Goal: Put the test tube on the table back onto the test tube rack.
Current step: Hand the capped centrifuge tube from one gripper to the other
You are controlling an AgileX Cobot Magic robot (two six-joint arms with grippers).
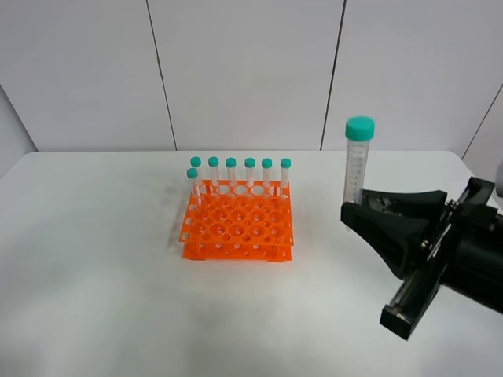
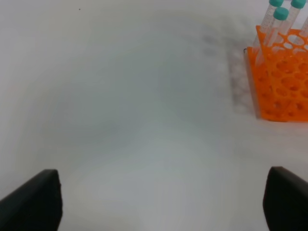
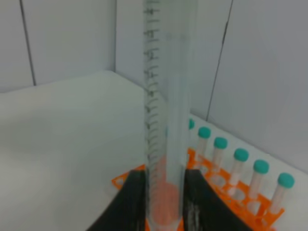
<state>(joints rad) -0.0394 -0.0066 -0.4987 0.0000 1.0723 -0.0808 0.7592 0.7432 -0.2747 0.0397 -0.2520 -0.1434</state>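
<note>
My right gripper (image 1: 357, 208) is shut on the test tube (image 1: 357, 161), a clear graduated tube with a teal cap. It holds the tube upright in the air, to the right of the orange test tube rack (image 1: 237, 228) and apart from it. In the right wrist view the tube (image 3: 166, 106) rises between the two dark fingers (image 3: 134, 197), with the rack (image 3: 236, 199) behind it. The left gripper (image 2: 163, 185) hangs open over the bare white table (image 2: 134, 120), with nothing between its fingers. The rack (image 2: 284, 82) stands beyond it to one side.
Several identical teal-capped tubes (image 1: 240, 177) stand along the rack's back row, and one more (image 1: 192, 184) at the left edge. Most rack holes are free. A grey panelled wall (image 1: 236, 71) closes the far side of the table (image 1: 94, 259).
</note>
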